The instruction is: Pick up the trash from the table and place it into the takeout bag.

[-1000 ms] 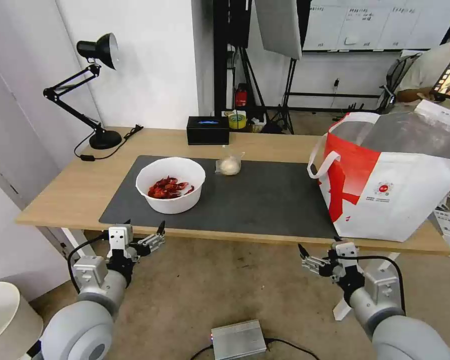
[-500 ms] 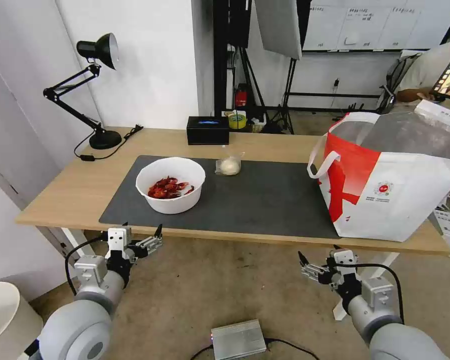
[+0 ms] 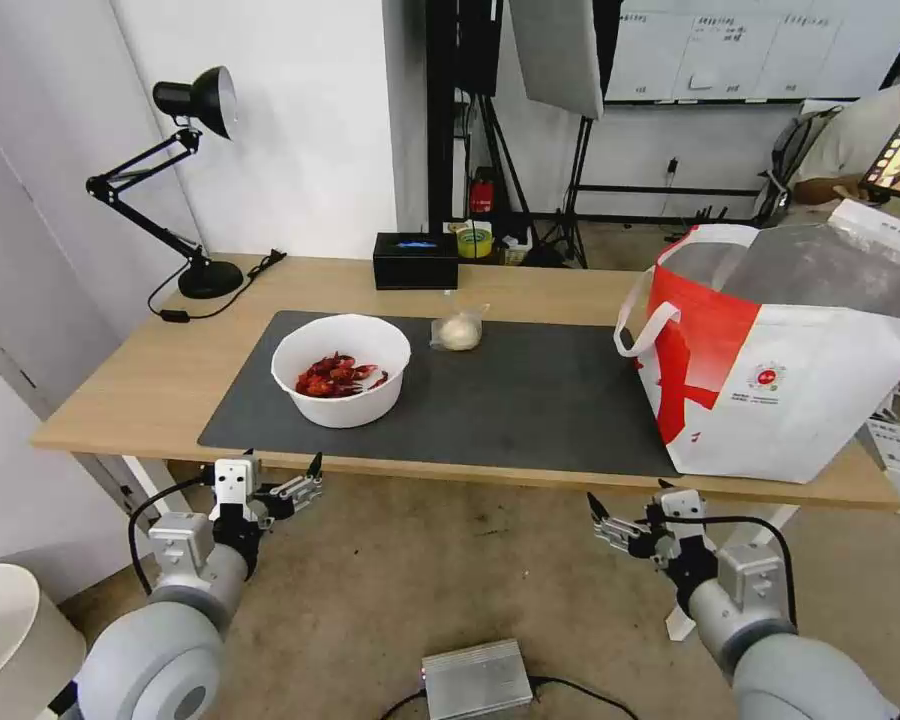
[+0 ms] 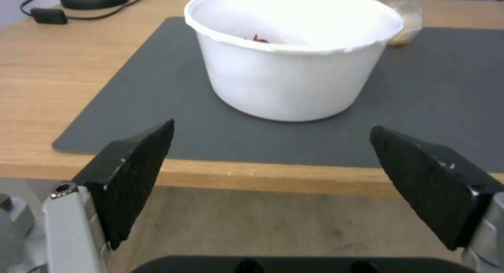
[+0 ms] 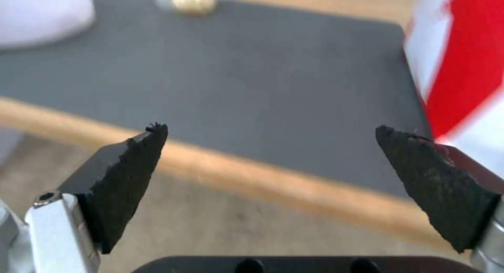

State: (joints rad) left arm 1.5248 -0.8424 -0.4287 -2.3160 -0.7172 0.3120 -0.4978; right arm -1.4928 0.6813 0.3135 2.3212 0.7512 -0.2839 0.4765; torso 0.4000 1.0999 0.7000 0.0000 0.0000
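On the dark grey mat [image 3: 530, 400] of the light-wood table [image 3: 120, 390] stands a white round bowl [image 3: 341, 370] holding red crayfish shells. A small clear bag with a whitish lump [image 3: 458, 330] lies just behind the bowl to its right. The white-and-red takeout bag [image 3: 780, 370] stands upright and open at the table's right end. My left gripper [image 3: 283, 460] hangs open off the front edge, facing the bowl [image 4: 294, 68]. Low off the front edge near the takeout bag [image 5: 462, 68], my right gripper [image 3: 627, 495] is open too, holding nothing.
A black desk lamp [image 3: 195, 170] stands at the back left corner, its cable trailing on the wood. A black rectangular box [image 3: 416, 260] sits at the back edge. On the floor below lie a silver box [image 3: 475, 680] and a white round object [image 3: 10, 630].
The left arm has sunk a little lower, the right one has risen a little, and both have drawn back from the table edge, the right one more. Nothing on the table has moved.
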